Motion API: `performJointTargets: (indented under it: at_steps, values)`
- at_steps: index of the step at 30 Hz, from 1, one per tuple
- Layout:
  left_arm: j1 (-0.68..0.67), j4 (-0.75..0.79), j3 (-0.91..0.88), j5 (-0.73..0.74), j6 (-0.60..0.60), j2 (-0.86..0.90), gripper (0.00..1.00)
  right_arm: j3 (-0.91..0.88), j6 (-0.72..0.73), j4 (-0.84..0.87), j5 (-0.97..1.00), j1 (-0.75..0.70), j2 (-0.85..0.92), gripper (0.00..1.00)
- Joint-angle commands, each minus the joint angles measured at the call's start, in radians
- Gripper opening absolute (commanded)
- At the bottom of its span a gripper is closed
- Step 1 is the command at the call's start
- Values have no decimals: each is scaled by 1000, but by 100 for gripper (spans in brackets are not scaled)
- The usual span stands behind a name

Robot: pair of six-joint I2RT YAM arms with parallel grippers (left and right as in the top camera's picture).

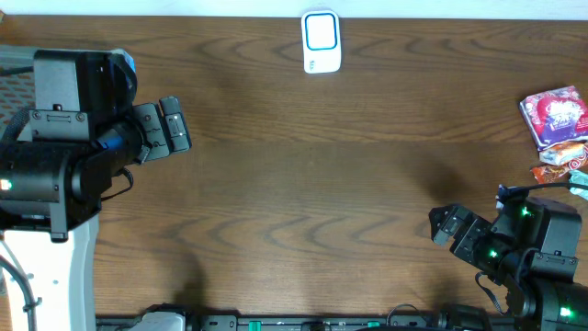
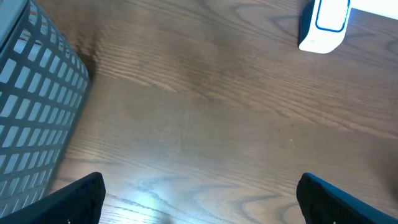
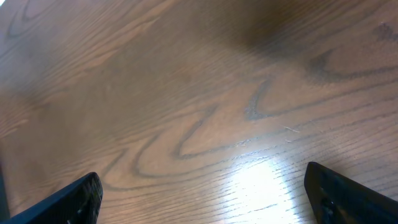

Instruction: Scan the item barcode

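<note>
Packets for scanning are recorded at the right edge of the dark brown wood-grain table [image 1: 303, 184]: a pink-and-purple foil packet [image 1: 554, 115] lies flat, and a smaller orange wrapper [image 1: 560, 154] is set just beside it on the near side. Neither packet is touched by any gripper. A white box-shaped scanner [image 1: 322, 42] with a blue-outlined window is placed at the far edge, about mid-table, well apart from the packets. The right gripper [image 1: 447, 225] is observed near the packets, toward the near right corner, with its jaws spread wide and nothing held; in its wrist view only bare wood is seen between the black fingertips [image 3: 68, 202]. The left gripper [image 1: 175, 129] is located on the left side of the table, well apart from the packets, its jaws likewise spread wide and empty. In the left wrist view the scanner appears at upper right and a grey mesh basket [image 2: 37, 124] stands at the left; in the overhead view the basket is largely hidden by the left arm.
</note>
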Motion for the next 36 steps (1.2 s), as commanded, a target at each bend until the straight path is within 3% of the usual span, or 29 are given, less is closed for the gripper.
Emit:
performJointTargets:
  at_steps: [1,18,36]
  values:
    - [4,0,3,-6,10,0,98,-6,11,2,-9,38,-7,99]
    - [4,0,3,-6,10,0,98,-37,11,27,66,133,-82,99]
    - [4,0,3,-6,10,0,98,-524,12,627,65,159,-550,99]
